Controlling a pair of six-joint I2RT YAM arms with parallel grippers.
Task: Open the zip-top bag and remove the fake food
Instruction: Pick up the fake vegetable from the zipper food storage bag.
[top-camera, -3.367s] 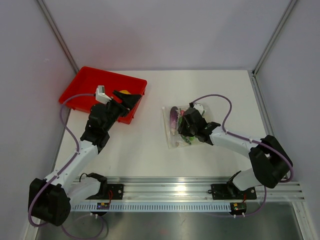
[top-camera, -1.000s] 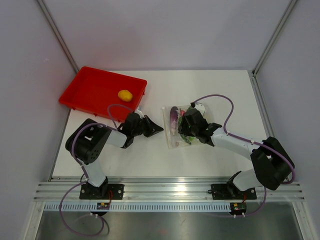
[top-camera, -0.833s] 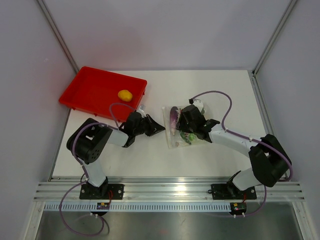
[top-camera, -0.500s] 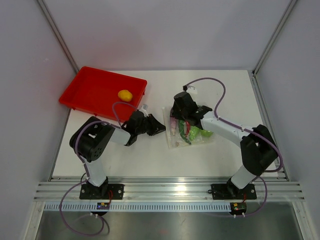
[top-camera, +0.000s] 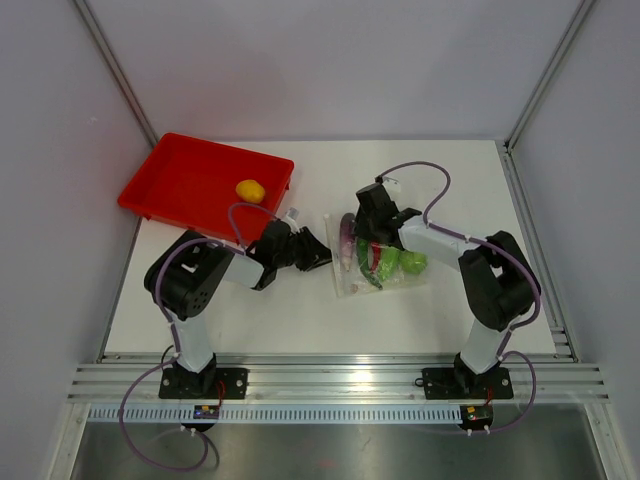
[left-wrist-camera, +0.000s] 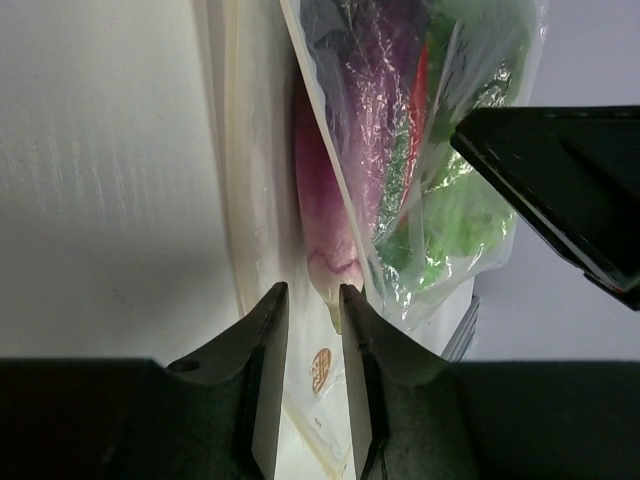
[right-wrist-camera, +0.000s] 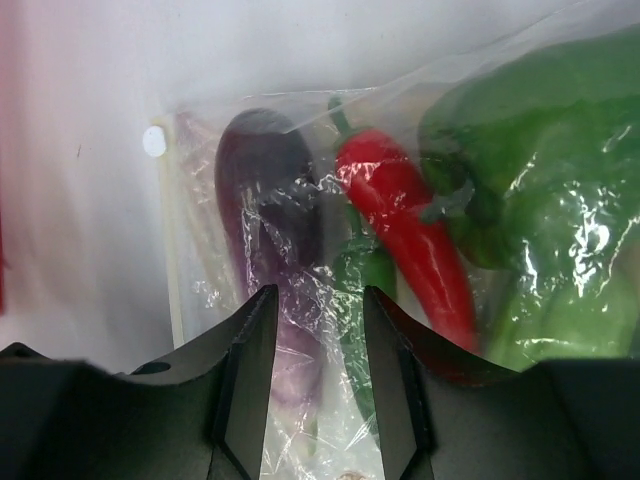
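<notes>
The zip-top bag (top-camera: 350, 283) is seen on the white surface (top-camera: 300, 310) between the 2 arms. Fake food (top-camera: 385, 262) is kept inside it: 1 purple piece (top-camera: 347, 235), 1 red chili (right-wrist-camera: 410, 230) and green pieces (right-wrist-camera: 520, 150). 1 yellow piece (top-camera: 250, 190) is seen in the red tray (top-camera: 175, 185). The left gripper (top-camera: 318, 250) is held at the bag's left edge, jaws narrowly parted and empty. The right gripper (top-camera: 370, 222) is poised over the bag's far end, jaws apart and empty.

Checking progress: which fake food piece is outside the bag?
The round yellow piece, alone in the red tray; the others are inside the zip-top bag.
</notes>
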